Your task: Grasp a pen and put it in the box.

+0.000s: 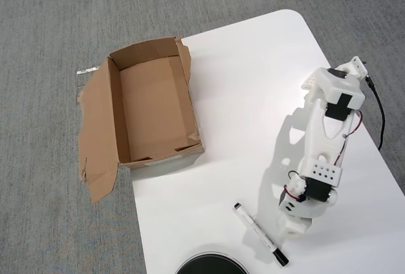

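Well right of the box point(155, 112), the pen point(259, 234) lies flat on the white table point(240, 84), free, diagonal. Light, stiff, smooth barrel, probably rolls; pinch mid-barrel across its width. Arm folded low, gripper point(292, 228) just beside the pen's far side. Can't tell how the jaws stand; they hold nothing.

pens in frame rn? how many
1. The pen lies flat on the white table near its bottom edge in the overhead view, just left of the claw. None shows in the box.
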Available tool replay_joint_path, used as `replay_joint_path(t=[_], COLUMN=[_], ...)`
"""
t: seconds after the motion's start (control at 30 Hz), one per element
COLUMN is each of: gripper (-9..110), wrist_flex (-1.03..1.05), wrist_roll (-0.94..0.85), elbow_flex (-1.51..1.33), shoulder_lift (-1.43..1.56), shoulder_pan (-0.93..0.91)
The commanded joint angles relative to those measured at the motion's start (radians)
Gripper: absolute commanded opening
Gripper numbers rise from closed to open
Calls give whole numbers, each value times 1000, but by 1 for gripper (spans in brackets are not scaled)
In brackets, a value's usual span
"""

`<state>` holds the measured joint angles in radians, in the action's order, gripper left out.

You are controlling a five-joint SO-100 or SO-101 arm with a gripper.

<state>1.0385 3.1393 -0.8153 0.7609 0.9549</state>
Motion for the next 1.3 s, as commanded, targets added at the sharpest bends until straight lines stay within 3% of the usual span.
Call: replay_joint_path(t=[0.0,1.27], gripper=[19,19], wrist_flex=[5,35], wrist_roll=[-4,-8], elbow_flex=[8,25], shoulder_lift=[100,186], shoulder_pan=[-2,-51])
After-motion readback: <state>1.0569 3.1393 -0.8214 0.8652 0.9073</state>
